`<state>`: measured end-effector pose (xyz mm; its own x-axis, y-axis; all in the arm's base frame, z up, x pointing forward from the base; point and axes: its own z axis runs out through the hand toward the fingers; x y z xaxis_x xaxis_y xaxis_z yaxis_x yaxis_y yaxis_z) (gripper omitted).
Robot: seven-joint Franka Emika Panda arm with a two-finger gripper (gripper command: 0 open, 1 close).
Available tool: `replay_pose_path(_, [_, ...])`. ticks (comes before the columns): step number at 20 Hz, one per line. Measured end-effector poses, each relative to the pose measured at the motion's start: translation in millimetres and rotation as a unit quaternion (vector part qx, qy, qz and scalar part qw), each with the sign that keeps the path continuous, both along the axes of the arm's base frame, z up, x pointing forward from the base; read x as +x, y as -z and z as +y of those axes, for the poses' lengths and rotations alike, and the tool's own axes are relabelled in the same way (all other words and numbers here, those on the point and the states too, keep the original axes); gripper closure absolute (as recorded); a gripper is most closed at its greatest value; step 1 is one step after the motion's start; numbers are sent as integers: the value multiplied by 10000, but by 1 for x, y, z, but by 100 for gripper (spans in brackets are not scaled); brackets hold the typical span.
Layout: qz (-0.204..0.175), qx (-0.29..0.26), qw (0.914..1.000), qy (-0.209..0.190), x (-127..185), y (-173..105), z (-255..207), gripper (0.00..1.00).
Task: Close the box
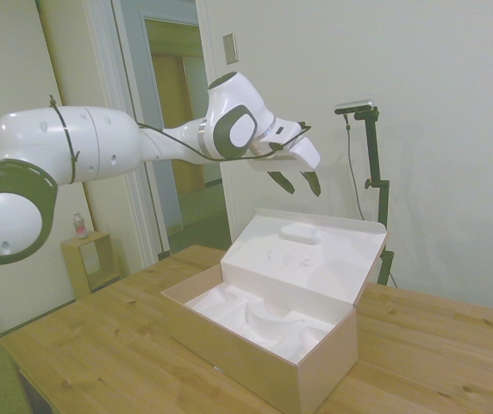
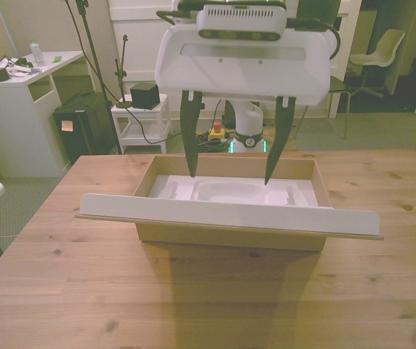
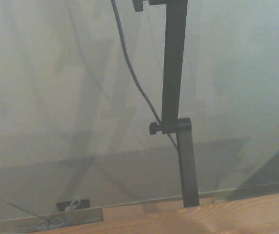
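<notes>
The tan cardboard box (image 1: 315, 371) sits on the wooden table with its hinged lid (image 1: 315, 254) raised and leaning back, white lining showing. A white moulded foam insert (image 1: 255, 315) fills the inside. In the front view the box (image 2: 230, 236) faces me, its lid (image 2: 230, 216) seen edge-on as a long white strip across the front, the insert (image 2: 230, 193) behind it. My gripper (image 1: 296, 183) hangs open above the lid's upper edge, dark fingers pointing down and apart. In the front view the gripper (image 2: 230, 178) has its fingers (image 2: 191, 138) spread wide over the box, holding nothing.
A small wooden cube shelf (image 1: 87, 259) stands on the floor beyond the table by the doorway. The front view shows a white desk (image 2: 19, 109), a small white cart (image 2: 142, 120) and a chair (image 2: 379, 51) behind the table. The wrist view shows wall, a black stand with a cable and a table edge (image 3: 227, 214).
</notes>
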<state>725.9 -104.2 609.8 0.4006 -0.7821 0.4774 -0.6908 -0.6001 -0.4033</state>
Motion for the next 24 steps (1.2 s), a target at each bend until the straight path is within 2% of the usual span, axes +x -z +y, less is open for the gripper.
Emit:
replay_pose_path(6, [40, -80, 10000, -21, 36, 33, 8, 0])
replay_pose_path(13, [601, -32, 9981, 118, 63, 85, 6, 0])
replay_pose_path(16, [898, 290, 9953, 200, 53, 69, 9, 0])
replay_pose_path(18, [999, 563, 9931, 250, 36, 42, 6, 0])
replay_pose_path(21, [1278, 809, 9880, 298, -4, -5, 7, 0])
replay_pose_path(24, [1626, 1030, 9809, 285, -46, -35, 16, 0])
